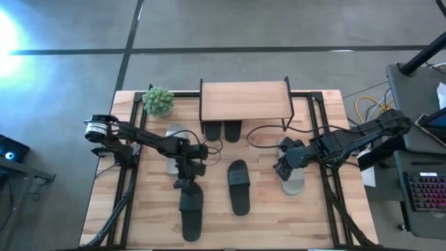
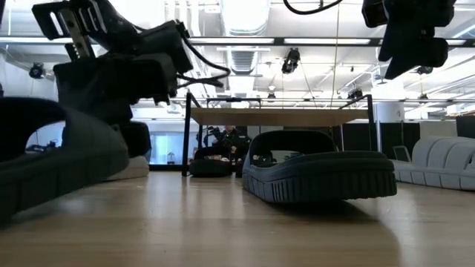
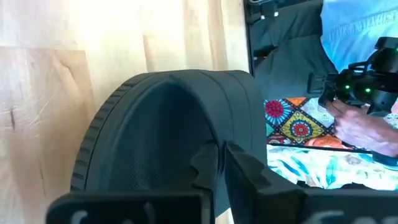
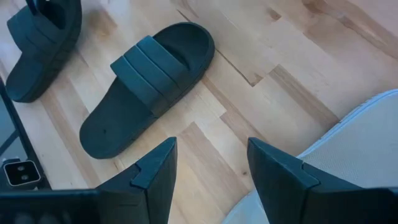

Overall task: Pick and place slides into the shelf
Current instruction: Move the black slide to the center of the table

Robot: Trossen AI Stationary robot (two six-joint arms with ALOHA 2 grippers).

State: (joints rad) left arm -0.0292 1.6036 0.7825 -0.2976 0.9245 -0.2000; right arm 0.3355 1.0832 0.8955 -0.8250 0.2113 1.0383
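Here, on the left of the worktop (image 1: 279, 216), the left hand (image 1: 187, 185) is clenched on the strap of a black slide (image 1: 191, 213), whose heel end points to the near edge. A grey slide (image 1: 174, 148) lies behind this arm. In the middle another black slide (image 1: 239, 185) lies flat and free. Further back the shelf (image 1: 244, 101) stands, with a black pair (image 1: 223, 130) tucked under its board. On the right, the right hand (image 1: 281, 169) hangs released, its fingers spread, well above a second grey slide (image 1: 293, 178).
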